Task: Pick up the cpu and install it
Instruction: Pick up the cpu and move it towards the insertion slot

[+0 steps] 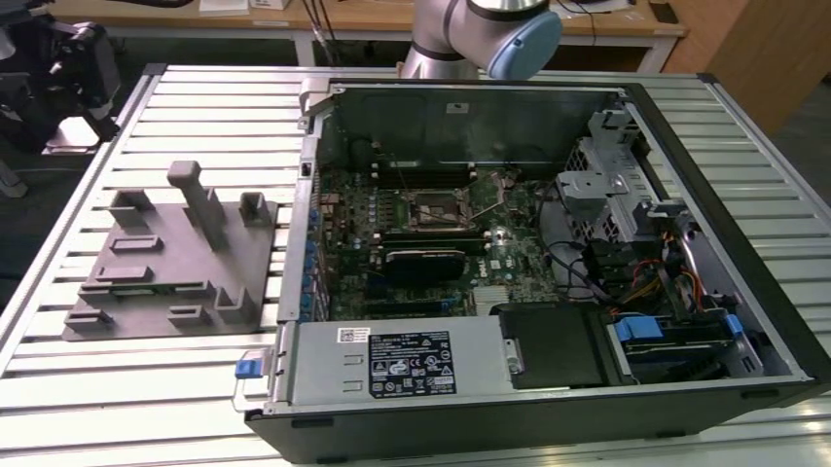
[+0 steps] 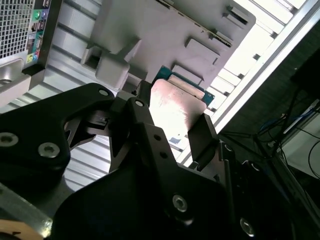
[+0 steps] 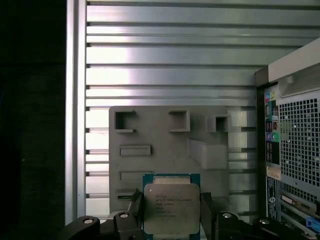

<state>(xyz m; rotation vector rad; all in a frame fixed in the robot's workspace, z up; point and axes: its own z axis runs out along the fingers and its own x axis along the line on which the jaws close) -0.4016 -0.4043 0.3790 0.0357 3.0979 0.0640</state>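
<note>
The gripper holds the cpu above the grey fixture.

In the first wrist view the gripper (image 3: 171,202) has its jaws about half open around the cpu (image 3: 171,214), with one black finger (image 3: 135,209) at each of two opposite edges. The pale metal top of the chip faces this camera. Behind the cpu the grey fixture (image 3: 165,140) lies on the slatted table (image 3: 170,50), and the computer case (image 3: 295,150) stands just beside it. In the exterior view the case is open and the dark socket (image 1: 435,207) sits on the motherboard, well apart from the fixture.
</note>
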